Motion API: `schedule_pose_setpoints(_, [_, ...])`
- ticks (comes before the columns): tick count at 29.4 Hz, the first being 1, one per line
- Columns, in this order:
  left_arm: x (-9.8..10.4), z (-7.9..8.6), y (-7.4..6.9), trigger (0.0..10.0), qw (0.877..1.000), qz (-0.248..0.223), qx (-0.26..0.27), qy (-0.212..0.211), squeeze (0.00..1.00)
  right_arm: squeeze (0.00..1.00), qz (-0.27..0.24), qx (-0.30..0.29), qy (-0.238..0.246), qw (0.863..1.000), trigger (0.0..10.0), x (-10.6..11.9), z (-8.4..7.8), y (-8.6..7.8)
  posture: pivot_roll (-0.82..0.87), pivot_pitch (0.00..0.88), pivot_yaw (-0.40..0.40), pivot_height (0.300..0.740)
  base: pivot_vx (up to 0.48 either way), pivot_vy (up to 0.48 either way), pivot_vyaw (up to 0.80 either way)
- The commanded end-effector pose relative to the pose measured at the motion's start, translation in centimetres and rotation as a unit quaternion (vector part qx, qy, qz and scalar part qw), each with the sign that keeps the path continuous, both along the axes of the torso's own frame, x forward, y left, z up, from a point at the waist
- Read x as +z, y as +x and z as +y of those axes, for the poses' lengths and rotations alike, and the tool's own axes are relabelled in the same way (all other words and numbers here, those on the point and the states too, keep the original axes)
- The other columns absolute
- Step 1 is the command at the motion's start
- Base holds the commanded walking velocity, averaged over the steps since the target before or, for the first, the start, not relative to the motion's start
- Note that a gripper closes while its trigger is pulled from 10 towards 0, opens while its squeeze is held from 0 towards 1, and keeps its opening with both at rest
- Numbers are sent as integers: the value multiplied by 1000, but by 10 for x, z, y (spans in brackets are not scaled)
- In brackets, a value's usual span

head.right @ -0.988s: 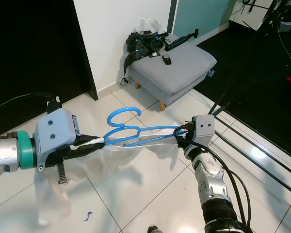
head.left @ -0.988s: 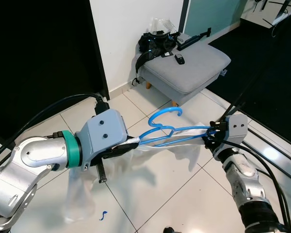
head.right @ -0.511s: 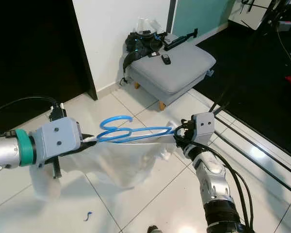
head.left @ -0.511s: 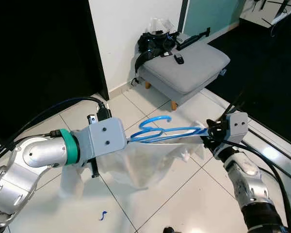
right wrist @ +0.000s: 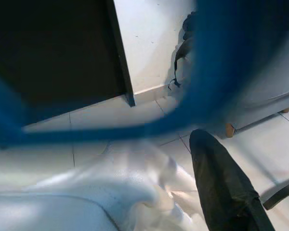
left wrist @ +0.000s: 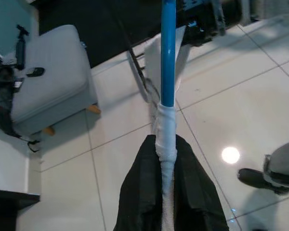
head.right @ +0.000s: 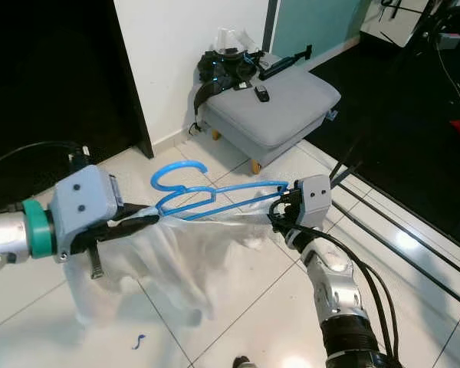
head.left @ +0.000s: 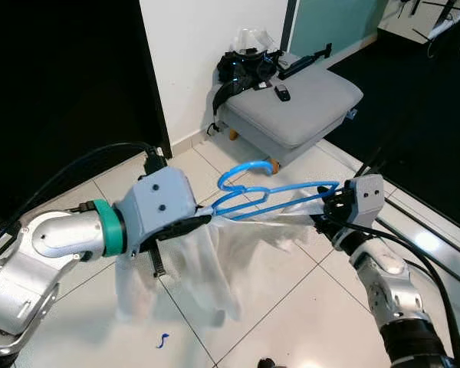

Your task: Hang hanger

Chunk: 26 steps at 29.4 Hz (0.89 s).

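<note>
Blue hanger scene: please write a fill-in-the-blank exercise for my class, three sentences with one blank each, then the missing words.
1. The hanger held by the left claw is coloured ____.
2. The left claw grips one ____ of the hanger.
3. A white ____ hangs from the hanger toward the tiled floor.

Missing words: blue; end; garment
</note>
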<state>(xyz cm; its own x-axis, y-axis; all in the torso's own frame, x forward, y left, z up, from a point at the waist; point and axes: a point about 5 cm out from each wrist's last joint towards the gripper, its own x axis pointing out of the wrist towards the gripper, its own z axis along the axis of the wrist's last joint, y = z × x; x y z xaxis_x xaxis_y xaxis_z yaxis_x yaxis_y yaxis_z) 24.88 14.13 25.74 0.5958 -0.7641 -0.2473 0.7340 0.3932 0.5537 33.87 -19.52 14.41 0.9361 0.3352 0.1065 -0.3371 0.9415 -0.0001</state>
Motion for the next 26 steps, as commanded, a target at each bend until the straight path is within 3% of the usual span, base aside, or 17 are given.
schedule_pose_setpoints(1, [0,0,-7,10000,1000,-4,-22,11,0,0,10,-1,2,1000,10000,-5,-1,-3,-37,127,91,740,0,0,0])
schedule_pose_setpoints(3, [-8,1,-11,10000,998,-2,-34,47,0,0,9,-2,2,1000,10000,-4,-1,-3,-38,128,91,740,0,0,0])
schedule_pose_setpoints(9, [-14,6,-12,10000,995,-1,-39,87,0,0,7,-3,1,1000,10000,-2,-2,-3,-39,131,91,740,0,0,0])
schedule_pose_setpoints(20, [-18,9,-4,10000,994,-20,-4,109,0,0,3,4,0,1000,10000,1,1,-4,-43,136,91,740,0,0,0])
schedule_pose_setpoints(23, [-22,15,2,10000,989,-36,24,144,0,0,3,9,-7,1000,10000,1,1,-5,-42,138,91,740,0,0,0])
schedule_pose_setpoints(26, [-20,18,5,10000,988,-42,37,145,0,0,7,17,-23,1000,10000,-1,2,-6,-42,138,91,740,0,0,0])
